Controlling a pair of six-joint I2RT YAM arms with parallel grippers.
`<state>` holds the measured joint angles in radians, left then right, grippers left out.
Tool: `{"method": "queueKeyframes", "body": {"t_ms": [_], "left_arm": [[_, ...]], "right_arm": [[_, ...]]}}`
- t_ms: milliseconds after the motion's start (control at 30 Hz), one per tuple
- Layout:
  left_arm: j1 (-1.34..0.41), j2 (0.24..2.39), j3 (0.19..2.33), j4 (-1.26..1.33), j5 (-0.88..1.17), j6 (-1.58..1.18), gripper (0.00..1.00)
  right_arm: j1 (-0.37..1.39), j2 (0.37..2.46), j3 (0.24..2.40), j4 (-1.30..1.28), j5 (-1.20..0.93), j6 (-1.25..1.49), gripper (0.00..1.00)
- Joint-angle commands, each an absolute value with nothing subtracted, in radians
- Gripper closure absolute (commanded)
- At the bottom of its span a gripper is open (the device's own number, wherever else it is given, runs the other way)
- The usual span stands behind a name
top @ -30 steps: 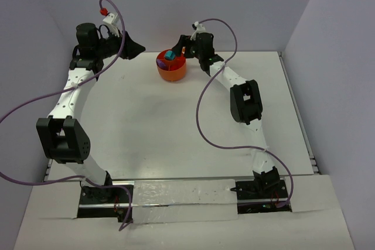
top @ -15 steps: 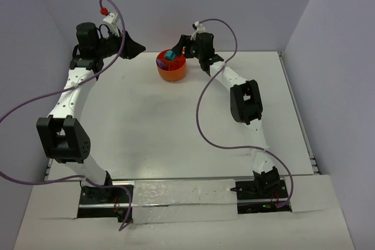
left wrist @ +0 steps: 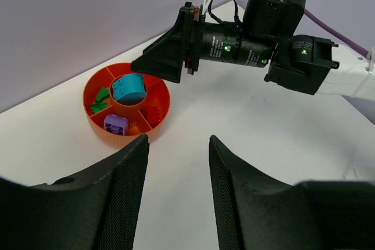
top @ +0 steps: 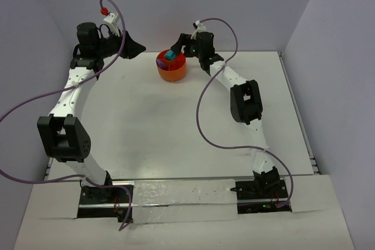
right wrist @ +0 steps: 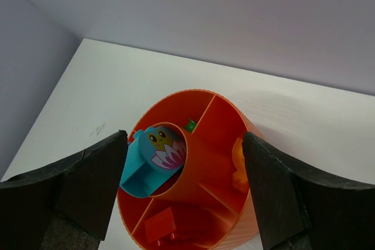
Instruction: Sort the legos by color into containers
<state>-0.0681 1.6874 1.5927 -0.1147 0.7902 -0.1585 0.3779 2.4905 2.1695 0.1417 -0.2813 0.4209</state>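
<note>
The orange tub [top: 171,73] stands at the back of the table, its compartments showing in both wrist views. A big teal brick [right wrist: 153,157] with a printed face fills the central ring. Around it lie green bricks [left wrist: 101,95], a purple brick [left wrist: 116,124], a red brick [right wrist: 159,225] and an orange-yellow piece [right wrist: 239,168]. My right gripper [right wrist: 184,139] hangs just above the tub, open wide, its fingers straddling the tub [right wrist: 217,121] with nothing between them. My left gripper [left wrist: 179,141] is open and empty, hovering to the left of the tub [left wrist: 117,139].
The purple back wall stands close behind the tub. The right arm's wrist [left wrist: 275,16] reaches in above the tub from the right. White table surface [top: 176,127] spreads toward the arm bases, and purple cables loop beside both arms.
My right gripper's jaws have spread wider above the tub. The left arm has not moved.
</note>
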Motion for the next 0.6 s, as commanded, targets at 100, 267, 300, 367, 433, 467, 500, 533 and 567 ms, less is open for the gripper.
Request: {"method": "queueKeyframes", "body": {"t_ms": [100, 267, 300, 367, 433, 467, 500, 533, 567], "left_arm": [[-0.061, 1.714, 1.676, -0.104, 0.79, -0.176, 0.47], [-0.061, 1.786, 1.777, -0.226, 0.742, -0.138, 0.41], [-0.061, 1.8, 1.802, -0.263, 0.725, -0.126, 0.37], [-0.061, 1.827, 1.855, -0.349, 0.685, -0.103, 0.3], [-0.061, 1.866, 1.893, -0.436, 0.6, -0.087, 0.13], [-0.06, 1.87, 1.895, -0.458, 0.567, -0.085, 0.07], [-0.059, 1.869, 1.889, -0.468, 0.551, -0.086, 0.02], [-0.056, 1.862, 1.871, -0.462, 0.529, -0.091, 0.01], [-0.051, 1.852, 1.831, -0.441, 0.497, -0.1, 0.01]], "right_arm": [[0.37, 2.406, 2.224, 0.178, -0.278, 0.437, 0.14], [0.346, 2.342, 2.177, 0.157, -0.253, 0.383, 0.12], [0.337, 2.326, 2.17, 0.146, -0.247, 0.373, 0.11], [0.304, 2.281, 2.14, 0.129, -0.252, 0.358, 0.08], [0.261, 2.212, 2.072, 0.066, -0.278, 0.316, 0.0], [0.244, 2.176, 2.041, 0.044, -0.284, 0.291, 0.0], [0.226, 2.139, 2.025, 0.032, -0.287, 0.279, 0.0], [0.211, 2.1, 1.984, 0.02, -0.29, 0.257, 0.0], [0.189, 2.038, 1.927, 0.002, -0.294, 0.226, 0.0]]}}
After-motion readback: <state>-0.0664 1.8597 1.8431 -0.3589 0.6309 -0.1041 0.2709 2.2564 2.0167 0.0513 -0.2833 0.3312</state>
